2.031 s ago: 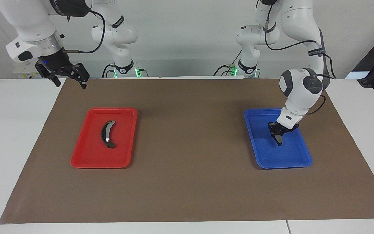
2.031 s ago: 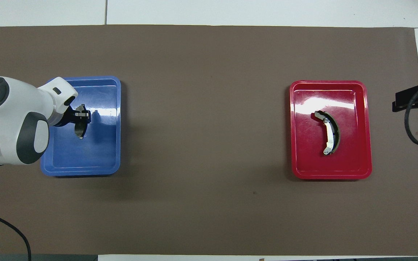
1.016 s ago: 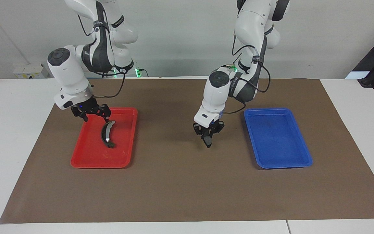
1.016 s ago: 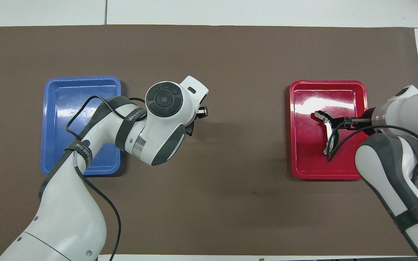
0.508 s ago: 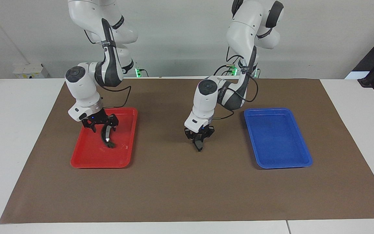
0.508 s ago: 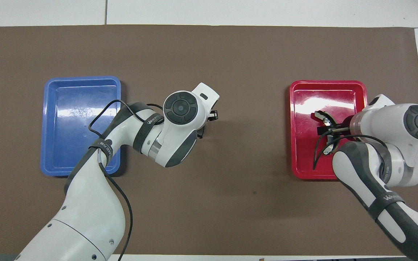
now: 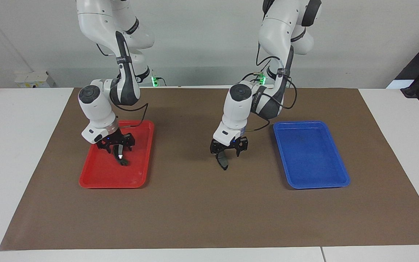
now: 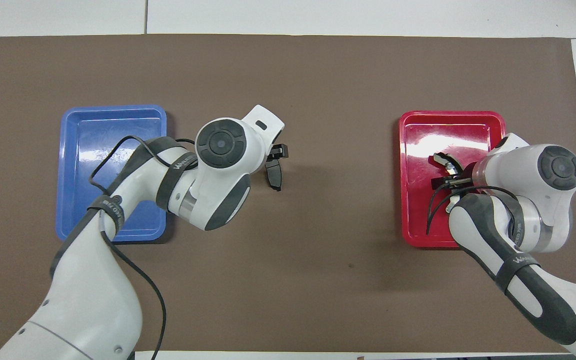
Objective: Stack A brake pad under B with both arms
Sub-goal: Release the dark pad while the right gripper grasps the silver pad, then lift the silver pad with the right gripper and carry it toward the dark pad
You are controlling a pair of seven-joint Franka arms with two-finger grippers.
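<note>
Overhead view: curved shiny B (image 8: 442, 161), glossy red tray (image 8: 418, 135).

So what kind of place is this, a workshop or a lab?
Probably a robotics lab: a white table with a brown mat, a red tray and a blue tray, a bare wall.

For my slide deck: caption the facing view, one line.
Left gripper holding the short dark brake pad over the brown mat; right gripper at the crescent pad in the red tray.
</note>
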